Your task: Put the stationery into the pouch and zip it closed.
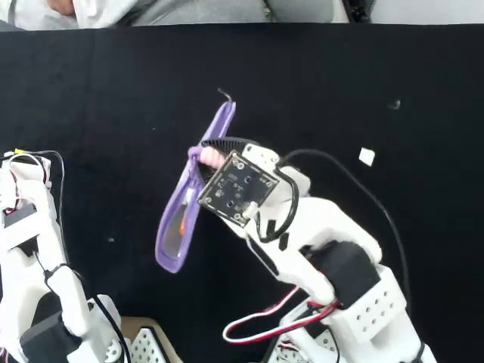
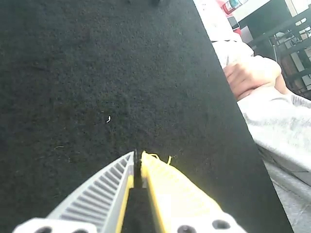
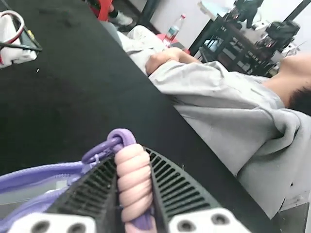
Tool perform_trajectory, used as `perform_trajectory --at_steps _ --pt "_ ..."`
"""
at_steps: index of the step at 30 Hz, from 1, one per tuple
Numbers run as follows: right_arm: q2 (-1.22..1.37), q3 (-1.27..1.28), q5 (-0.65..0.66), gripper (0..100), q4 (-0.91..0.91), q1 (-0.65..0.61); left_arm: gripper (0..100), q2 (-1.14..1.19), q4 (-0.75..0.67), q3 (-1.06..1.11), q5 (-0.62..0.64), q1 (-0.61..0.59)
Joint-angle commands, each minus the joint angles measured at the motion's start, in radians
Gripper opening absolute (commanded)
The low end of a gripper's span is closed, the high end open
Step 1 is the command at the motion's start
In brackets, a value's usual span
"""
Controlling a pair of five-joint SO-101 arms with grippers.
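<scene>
Our right gripper (image 3: 131,155) is clamped on the pink zip pull (image 3: 132,182) of the purple pouch (image 1: 174,227), which hangs above the black table (image 1: 340,76). We judge the pouch soft, light and apt to drag, so the ribbed pull is our handhold. Our left gripper (image 2: 137,158) is pinched empty, well apart from the pouch. 1 white scrap (image 1: 367,156) lies off its other side and is no obstacle.

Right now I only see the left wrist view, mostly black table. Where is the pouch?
Observer: The purple pouch hangs slanted above mid-table, with the right gripper shut on its pink twisted pull.
Operator: Anything inside it?
Observer: Something orange shows through its side.
Operator: Any stationery left out?
Observer: A small white piece lies on the table, apart from the pouch.
</scene>
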Motion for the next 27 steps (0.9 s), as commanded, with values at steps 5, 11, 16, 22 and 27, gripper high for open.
perform_trajectory --at_steps 5,11,16,22,27 --pt "0.024 -0.071 0.011 1.1 -0.121 0.132 3 -0.005 -0.018 -0.005 0.005 -0.008" --pt "0.197 -0.182 -0.035 1.1 -0.215 0.207 3 -0.005 -0.018 -0.005 0.005 -0.007" --pt "0.302 -0.509 -0.207 1.1 -0.020 0.222 3 -0.005 -0.018 -0.005 0.005 -0.007" --pt "0.424 -0.954 -0.242 1.1 0.313 0.103 3 -0.005 -0.018 -0.005 0.003 -0.007" --pt "0.527 -1.145 -0.244 1.1 0.516 0.054 3 -0.005 -0.018 -0.005 0.003 -0.007"
